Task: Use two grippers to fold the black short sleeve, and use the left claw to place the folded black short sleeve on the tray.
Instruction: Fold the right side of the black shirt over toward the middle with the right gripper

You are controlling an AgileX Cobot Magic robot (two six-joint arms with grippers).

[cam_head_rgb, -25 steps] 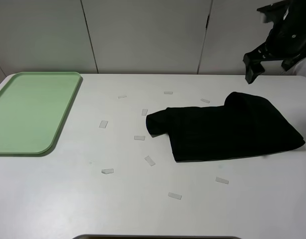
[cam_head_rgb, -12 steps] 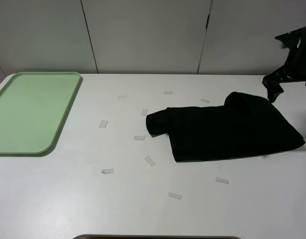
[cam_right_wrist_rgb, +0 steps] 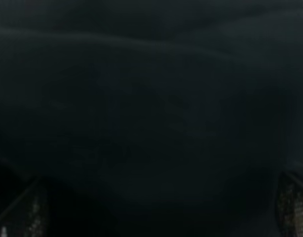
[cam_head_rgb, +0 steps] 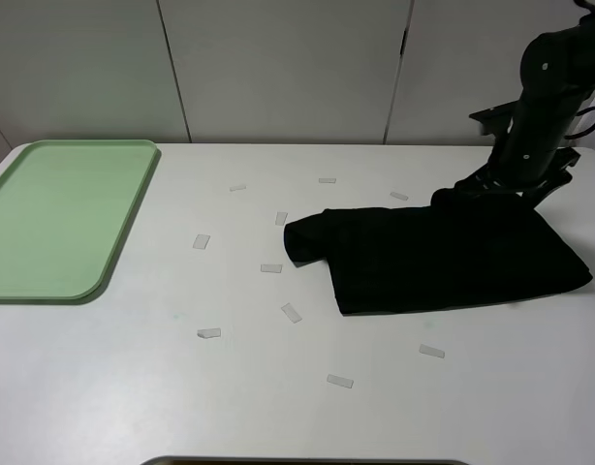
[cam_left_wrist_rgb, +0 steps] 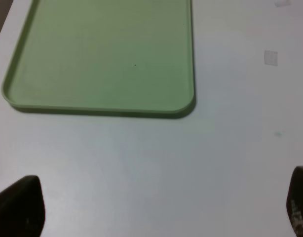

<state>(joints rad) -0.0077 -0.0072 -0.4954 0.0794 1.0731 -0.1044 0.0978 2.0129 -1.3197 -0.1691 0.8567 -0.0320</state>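
Well apart from the tray (cam_head_rgb: 55, 218), the part-folded black short sleeve (cam_head_rgb: 443, 257) is being met by the opened right claw (cam_right_wrist_rgb: 154, 206); all layers should be pinched deeply. The left claw (cam_left_wrist_rgb: 159, 205) is being held open near the tray.

Tray (cam_head_rgb: 60, 218) in high and left-wrist views

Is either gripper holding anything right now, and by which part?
Nothing is held. The left gripper is open over the table; the right gripper is open at the black short sleeve's far edge.

Matt cloth shirt (cam_head_rgb: 443, 257), smooth tray (cam_head_rgb: 60, 218)
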